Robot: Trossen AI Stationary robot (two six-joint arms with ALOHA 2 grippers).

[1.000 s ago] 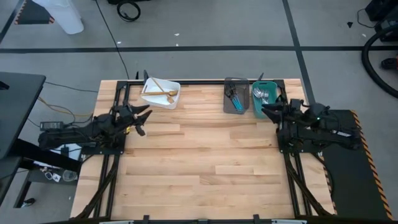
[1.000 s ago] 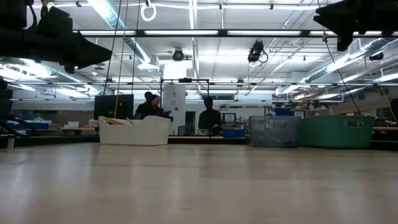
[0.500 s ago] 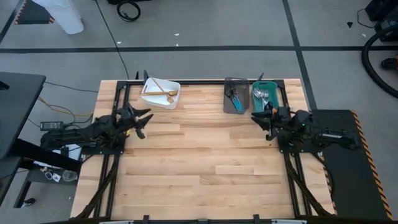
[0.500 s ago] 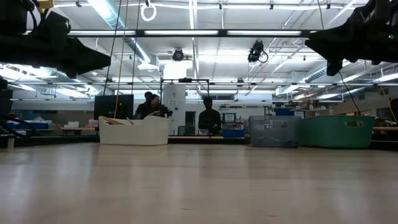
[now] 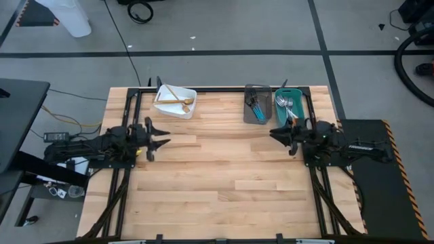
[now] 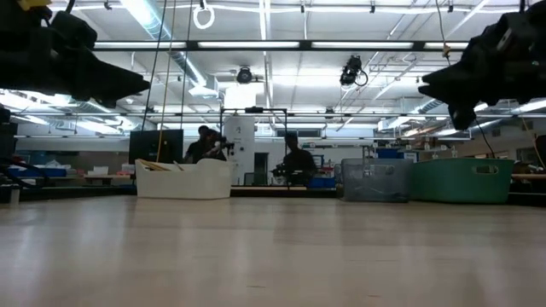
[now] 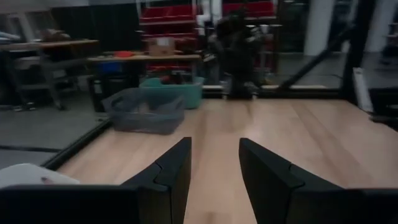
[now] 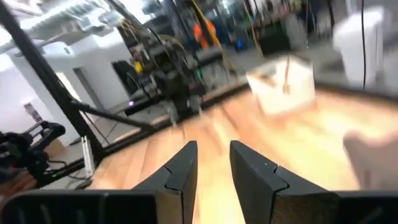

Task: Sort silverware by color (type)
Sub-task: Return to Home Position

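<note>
I took the grey bin (image 5: 247,116) at the far edge of the wooden surface (image 5: 224,176) as my reference. The blue-handled forks (image 5: 256,106) lay inside it. The teal bin (image 5: 277,112) stood just beside it on the right arm's side and held utensils with metal tines (image 5: 286,104). The white bin (image 5: 163,112) sat well apart from the grey bin on the left arm's side, with the gold spoons (image 5: 178,100) lying in it. The right end effector (image 5: 278,134) hung above the surface just in front of the grey bin, pointing toward the left arm. Its fingers were slightly apart with nothing between them. The left end effector (image 5: 159,141) hung well away from the grey bin, in front of the white bin, facing the right arm. Its fingers were also apart and empty.
</note>
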